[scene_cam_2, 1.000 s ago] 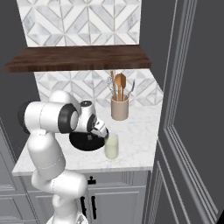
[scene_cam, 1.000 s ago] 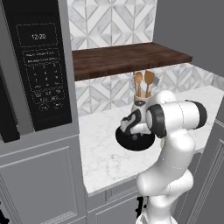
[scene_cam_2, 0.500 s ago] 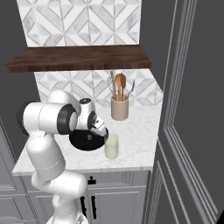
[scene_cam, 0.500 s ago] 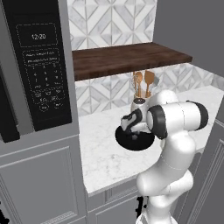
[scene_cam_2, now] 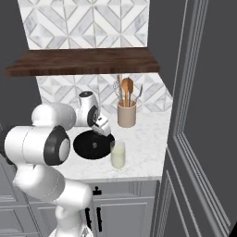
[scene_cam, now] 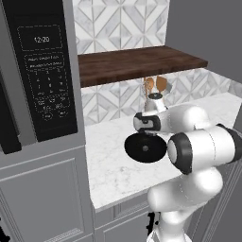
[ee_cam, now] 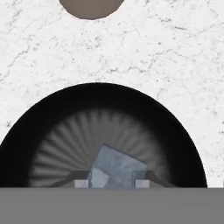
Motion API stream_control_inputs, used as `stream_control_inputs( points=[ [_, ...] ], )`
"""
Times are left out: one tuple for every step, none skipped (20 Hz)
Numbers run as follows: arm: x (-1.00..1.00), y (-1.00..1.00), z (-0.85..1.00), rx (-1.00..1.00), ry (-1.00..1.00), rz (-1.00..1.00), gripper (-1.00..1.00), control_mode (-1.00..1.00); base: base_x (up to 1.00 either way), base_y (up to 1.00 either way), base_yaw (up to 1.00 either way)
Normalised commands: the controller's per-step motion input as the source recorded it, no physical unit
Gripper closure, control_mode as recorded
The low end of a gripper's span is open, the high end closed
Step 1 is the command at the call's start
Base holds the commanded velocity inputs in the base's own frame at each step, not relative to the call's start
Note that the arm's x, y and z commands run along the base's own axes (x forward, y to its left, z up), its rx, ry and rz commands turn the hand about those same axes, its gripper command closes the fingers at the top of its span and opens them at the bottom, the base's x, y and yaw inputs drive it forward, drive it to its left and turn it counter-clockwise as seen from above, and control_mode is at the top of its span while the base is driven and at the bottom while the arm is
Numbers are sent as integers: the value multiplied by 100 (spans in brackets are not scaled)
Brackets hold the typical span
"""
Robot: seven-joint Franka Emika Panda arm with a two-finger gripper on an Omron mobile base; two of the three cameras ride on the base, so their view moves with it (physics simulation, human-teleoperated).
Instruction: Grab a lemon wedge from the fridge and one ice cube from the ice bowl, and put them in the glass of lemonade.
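Hand (ee_cam: 110,183) raised above black ice bowl (ee_cam: 43,127) on white marble bench (ee_cam: 175,52); fingertips (ee_cam: 81,183) gripping pale blue-grey ice cube (ee_cam: 114,168). Ice cube held above bowl's ribbed floor. Glass of lemonade (scene_cam_2: 118,154) standing upright just beside bowl rim, toward bench front edge. Beige utensil holder (scene_cam_2: 127,115) with wooden spoons near tiled backsplash, behind bowl. Dark wooden shelf (scene_cam: 137,64) above bench. Black microwave (scene_cam: 40,71) built in at left.

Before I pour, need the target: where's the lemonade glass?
Right base view: glass on the counter, right of the black bowl, before the utensil crock.
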Motion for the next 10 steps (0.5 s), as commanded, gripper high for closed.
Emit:
stream_control_inputs(
  points=[
    [-68, -23, 31, -10, 3, 8, 100, -100, 0, 0, 0],
    [-68, -28, 29, -13, 3, 10, 100, -100, 0, 0, 0],
    [-79, -29, 29, -16, 4, 11, 100, -100, 0, 0, 0],
    [-80, -29, 30, -17, 7, 12, 100, -100, 0, 0, 0],
    [-76, -35, 29, -19, 8, 13, 100, -100, 0, 0, 0],
    [-75, -36, 22, -21, 8, 15, 100, -100, 0, 0, 0],
    [-72, -44, 16, -21, 8, 17, 100, -100, 0, 0, 0],
    [-69, -52, 14, -21, 9, 17, 100, -100, 0, 0, 0],
    [-63, -53, 18, -19, 12, 16, 100, -100, 0, 0, 0],
    [-58, -56, 25, -18, 12, 15, 100, -100, 0, 0, 0]
  ],
)
